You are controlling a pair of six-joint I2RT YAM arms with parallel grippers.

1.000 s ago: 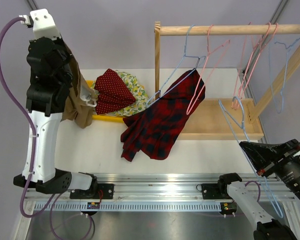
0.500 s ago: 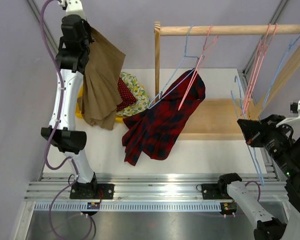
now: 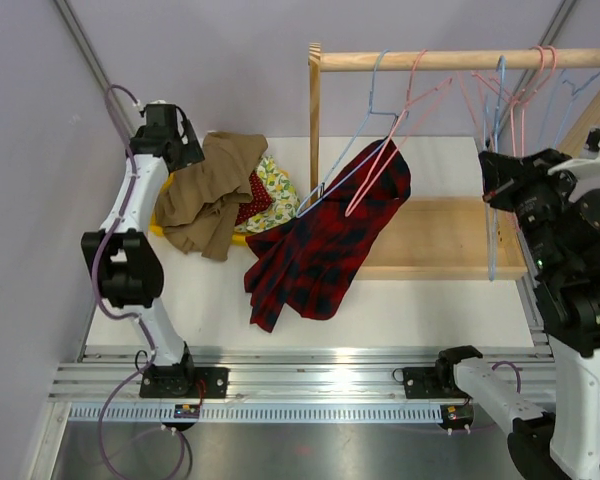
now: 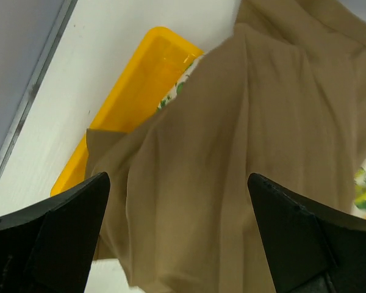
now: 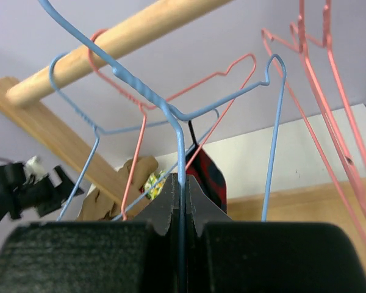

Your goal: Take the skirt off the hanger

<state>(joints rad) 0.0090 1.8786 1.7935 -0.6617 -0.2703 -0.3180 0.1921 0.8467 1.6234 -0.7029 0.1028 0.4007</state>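
Jaws wide open, the left gripper point(image 4: 177, 178) is hovering over tan pleated cloth point(image 4: 244, 140), apparently dropping it on the yellow plastic tray point(image 4: 137, 76). The right gripper point(image 5: 181, 183) is clamping a spare pale-blue wire hanger point(image 5: 180, 137), probably to hang it on the wooden rail point(image 3: 460, 60). The red-and-navy tartan pleated skirt point(image 3: 320, 240) is hanging there, draped on its thin pale-blue hook-topped hanger point(image 3: 371, 90).

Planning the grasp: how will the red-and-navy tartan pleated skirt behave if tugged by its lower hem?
Probably floppy: the red tartan skirt droops in folds from the thin pale-blue wire hanger. It would likely trail and stretch rather than lift whole. The light hanger may swing on the wooden rail.
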